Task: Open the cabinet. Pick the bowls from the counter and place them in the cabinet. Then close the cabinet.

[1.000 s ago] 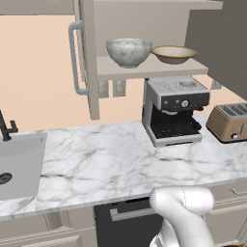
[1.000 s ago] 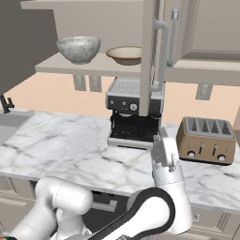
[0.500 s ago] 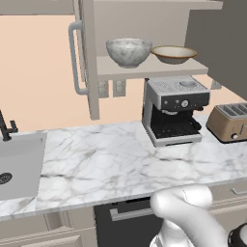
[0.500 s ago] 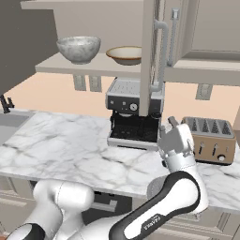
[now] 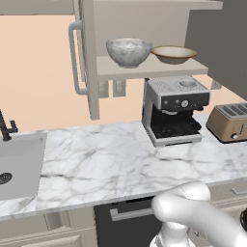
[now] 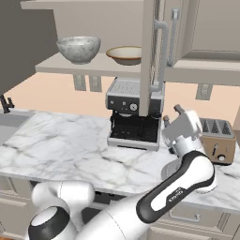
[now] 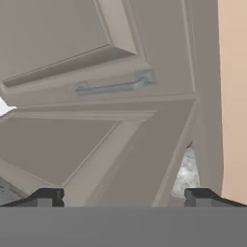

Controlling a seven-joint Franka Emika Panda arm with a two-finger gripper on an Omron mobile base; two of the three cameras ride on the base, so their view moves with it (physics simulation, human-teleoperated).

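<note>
Both bowls, marbled bowl and tan bowl, are set on the cabinet shelf; doors stand open. Gripper, jaws spread and empty, is raised near the right door. Closing judged next: the door should be pushed flat, clear of its bar handle.

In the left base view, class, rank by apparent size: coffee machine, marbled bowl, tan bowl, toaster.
1. coffee machine
2. marbled bowl
3. tan bowl; the frame edge cuts off the toaster, so unranked.
</note>
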